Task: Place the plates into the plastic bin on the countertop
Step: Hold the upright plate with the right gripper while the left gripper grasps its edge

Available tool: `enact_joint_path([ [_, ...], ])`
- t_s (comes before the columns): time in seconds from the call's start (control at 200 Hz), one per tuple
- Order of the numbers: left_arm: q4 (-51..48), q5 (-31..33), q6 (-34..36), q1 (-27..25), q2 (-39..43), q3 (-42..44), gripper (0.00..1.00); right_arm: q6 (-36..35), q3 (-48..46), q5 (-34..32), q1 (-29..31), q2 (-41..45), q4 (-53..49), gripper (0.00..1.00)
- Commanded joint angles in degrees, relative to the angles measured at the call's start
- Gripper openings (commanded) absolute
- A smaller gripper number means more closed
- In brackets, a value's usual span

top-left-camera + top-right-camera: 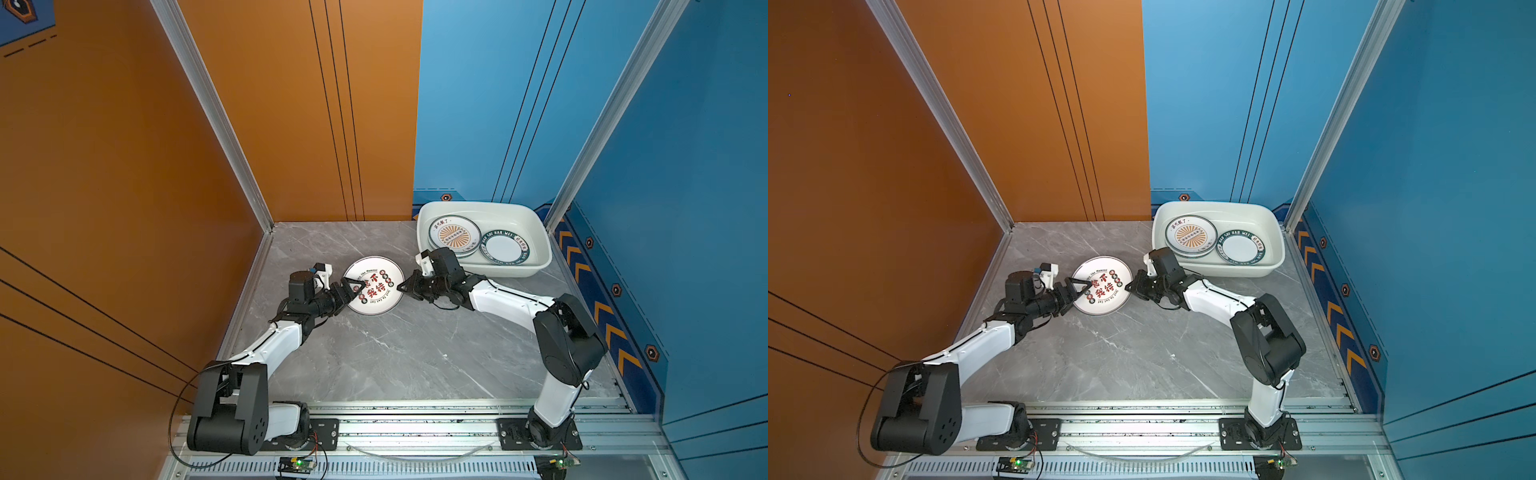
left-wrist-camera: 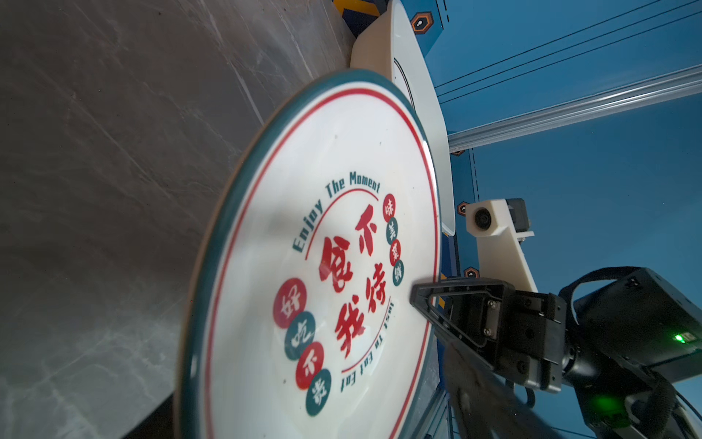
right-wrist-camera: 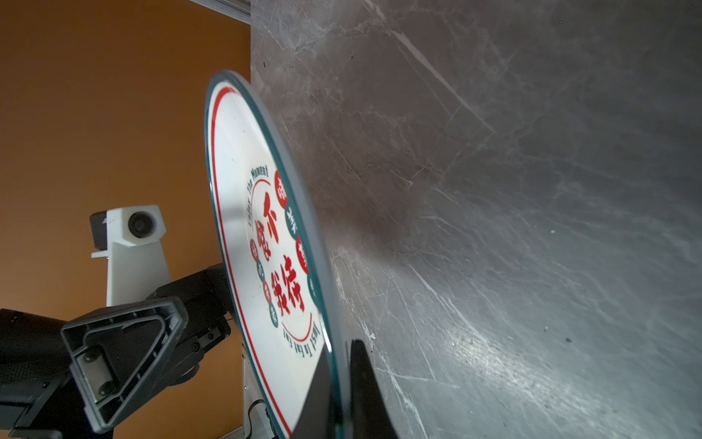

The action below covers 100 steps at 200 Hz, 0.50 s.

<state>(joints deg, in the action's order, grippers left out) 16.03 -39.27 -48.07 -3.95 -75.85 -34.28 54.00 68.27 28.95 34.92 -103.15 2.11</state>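
Observation:
A white plate (image 1: 380, 301) (image 1: 1106, 305) with a dark-green edge, a red line and red Chinese characters is held above mid-countertop (image 1: 395, 353). My right gripper (image 1: 402, 286) (image 3: 342, 365) is shut on its right rim, one finger over the face and one beneath. My left gripper (image 1: 358, 286) (image 1: 1086, 284) is open at the opposite rim, its upper finger (image 3: 121, 353) standing clear above the plate's face. The plastic bin (image 1: 536, 220) (image 1: 1273, 216) sits at the back right. It holds a sunburst plate (image 1: 455, 236) on a stack and a green-lettered plate (image 1: 504, 247).
Orange wall panels close the left and the back's left half, blue ones the right and the back's right half. Aluminium rails edge the countertop, and the arm bases sit on a rail (image 1: 415, 432) at the front. The bin's near wall (image 2: 380, 41) stands just behind the right wrist.

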Motion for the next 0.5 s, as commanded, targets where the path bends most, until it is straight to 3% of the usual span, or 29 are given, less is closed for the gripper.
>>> enact_joint_path([
  [0.0, 3.6, -2.4, -0.5, -0.7, -1.5, 1.0, 0.73, 0.7, -0.5, 2.2, -0.2, 3.2, 3.7, 0.0],
  [0.075, 5.9, -3.3, -1.7, -0.9, -2.3, 1.4, 0.62, 0.7, -0.8, 2.3, -0.2, 3.3, 3.8, 0.0],
  [0.496, 9.7, -5.0, -3.3, -1.7, -3.9, 1.6, 0.32, 1.9, -3.5, 3.0, -0.9, 3.3, 6.5, 0.0],
])
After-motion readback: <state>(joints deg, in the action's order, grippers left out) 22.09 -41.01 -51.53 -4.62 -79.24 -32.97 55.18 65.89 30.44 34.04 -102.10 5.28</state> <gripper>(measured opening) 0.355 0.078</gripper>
